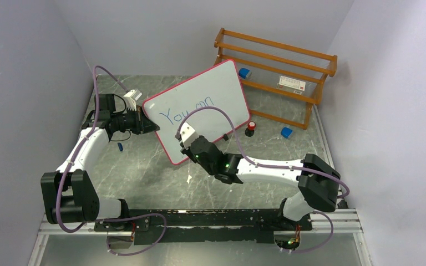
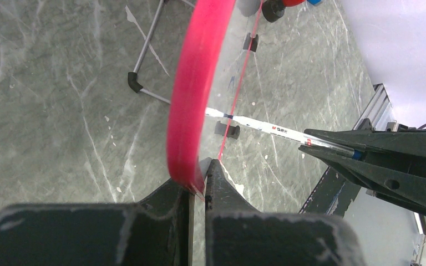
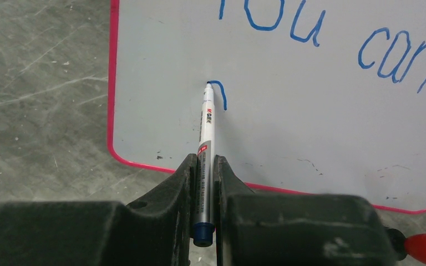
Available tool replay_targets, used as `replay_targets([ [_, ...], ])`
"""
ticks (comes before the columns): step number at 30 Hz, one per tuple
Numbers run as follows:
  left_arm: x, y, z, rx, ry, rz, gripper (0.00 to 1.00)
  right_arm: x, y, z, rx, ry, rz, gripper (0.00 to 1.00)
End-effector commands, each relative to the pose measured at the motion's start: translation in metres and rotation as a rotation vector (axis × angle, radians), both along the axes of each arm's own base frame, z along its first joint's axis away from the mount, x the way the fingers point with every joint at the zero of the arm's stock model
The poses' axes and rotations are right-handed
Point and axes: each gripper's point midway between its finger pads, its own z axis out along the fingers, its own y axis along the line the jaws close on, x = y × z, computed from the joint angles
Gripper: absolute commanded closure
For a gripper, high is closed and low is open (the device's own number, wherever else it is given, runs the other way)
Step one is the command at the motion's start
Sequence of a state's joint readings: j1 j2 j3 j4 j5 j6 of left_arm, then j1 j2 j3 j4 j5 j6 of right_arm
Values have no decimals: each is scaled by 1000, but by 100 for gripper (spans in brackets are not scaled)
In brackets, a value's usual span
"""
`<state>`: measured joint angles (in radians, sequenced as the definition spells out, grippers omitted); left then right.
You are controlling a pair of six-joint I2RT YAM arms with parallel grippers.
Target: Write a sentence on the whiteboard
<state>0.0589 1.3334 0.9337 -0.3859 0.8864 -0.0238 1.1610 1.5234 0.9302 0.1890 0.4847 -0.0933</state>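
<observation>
The whiteboard [image 1: 211, 94] stands tilted on the table, white with a thin pink-red frame. My left gripper [image 1: 151, 126] is shut on its left edge; the left wrist view shows the frame [image 2: 191, 83] pinched between the jaws of that gripper [image 2: 199, 176]. The sentence [image 1: 187, 111] reads "You can" in blue. My right gripper [image 3: 202, 166] is shut on a silver blue-capped marker [image 3: 207, 130]. The marker's tip touches the board [image 3: 310, 127] at a short fresh blue hook [image 3: 221, 93] below the "You can" line [image 3: 388, 55].
A wooden rack [image 1: 277, 72] stands at the back right with a blue block [image 1: 244, 72] under it. Another blue block [image 1: 286, 132] and a red-and-black knob [image 1: 250, 127] lie right of the board. A small blue cap [image 1: 120, 147] lies by the left arm.
</observation>
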Motion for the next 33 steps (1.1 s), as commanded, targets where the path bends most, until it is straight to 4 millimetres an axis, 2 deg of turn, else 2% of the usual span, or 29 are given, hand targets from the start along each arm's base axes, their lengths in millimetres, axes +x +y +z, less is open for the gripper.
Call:
replay_targets([
  [1, 19, 28, -20, 155, -44, 104, 95, -8, 2, -6, -16, 22, 32, 100],
  [15, 19, 28, -21, 156, -45, 103, 95, -15, -15, -18, -72, 40, 22, 100],
  [21, 18, 27, -21, 159, -43, 102, 95, -10, -21, -14, -75, 16, -14, 100],
  [33, 17, 26, -22, 160, -41, 98, 95, -2, -18, -3, -36, -23, -51, 100],
])
